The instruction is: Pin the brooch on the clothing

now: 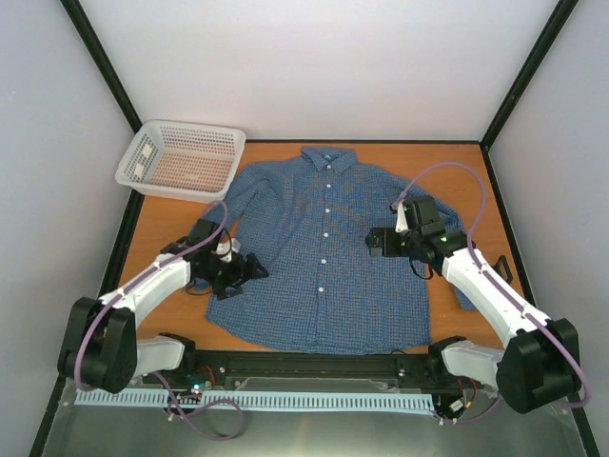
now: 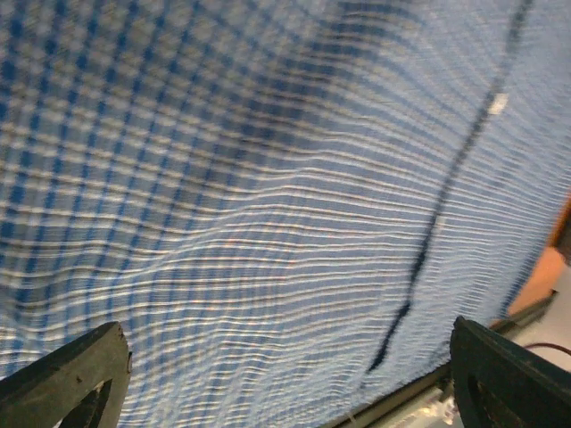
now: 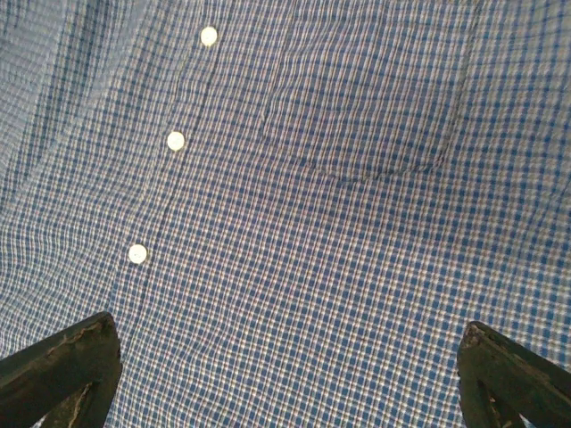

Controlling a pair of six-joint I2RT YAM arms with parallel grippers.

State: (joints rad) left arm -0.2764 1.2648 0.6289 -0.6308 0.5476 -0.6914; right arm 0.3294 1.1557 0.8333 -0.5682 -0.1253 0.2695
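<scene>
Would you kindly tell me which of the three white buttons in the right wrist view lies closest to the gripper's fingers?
The lowest button, just above the lower-left finger; the middle button and top button sit farther up the shirt.

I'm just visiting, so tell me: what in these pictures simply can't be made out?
- Brooch: seen in no view; hidden or too small, cannot tell which.
- Top view: the left pincer and right pincer are too small to show their tips, and so are the contents of the basket.
- Left wrist view: the shirt is blurred, so its weave and the dark line across it are unclear.
- Both wrist views: the bottom edge cuts off the fingers.
</scene>
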